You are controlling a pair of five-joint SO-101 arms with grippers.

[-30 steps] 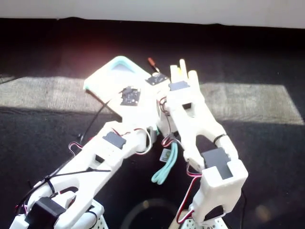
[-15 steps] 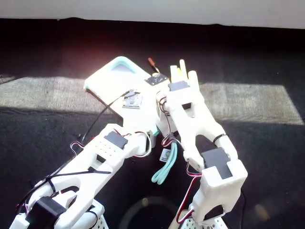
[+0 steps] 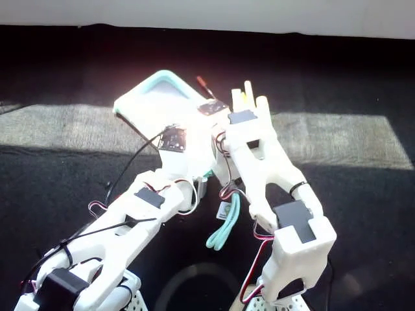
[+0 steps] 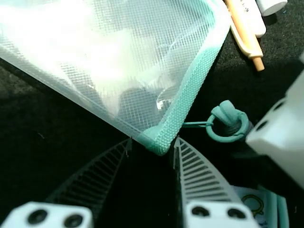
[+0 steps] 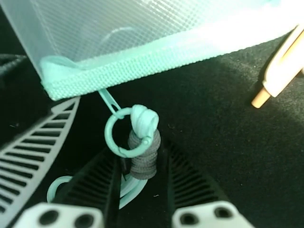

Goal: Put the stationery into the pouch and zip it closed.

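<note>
Since a second ago, pushed slightly farther out and turned: one translucent mesh pouch with teal trim (image 3: 152,107). Left gripper (image 4: 152,140) drawn lower, jaws pinching the pouch's corner. Right gripper (image 5: 140,156) just beside, stretched low, jaws clamped on one teal knotted zipper cord (image 5: 142,118). Beyond the jaws, three pale plastic pens (image 4: 239,29).

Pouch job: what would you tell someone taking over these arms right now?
Left gripper: shut on a corner of the pouch.
Right gripper: shut on the zip cord at that corner.
Pens lie on the table beside the pouch, outside it.
Done: pouch and cord gripped.
Left: pens in, zip closed. I cannot tell how far the zip is open.
</note>
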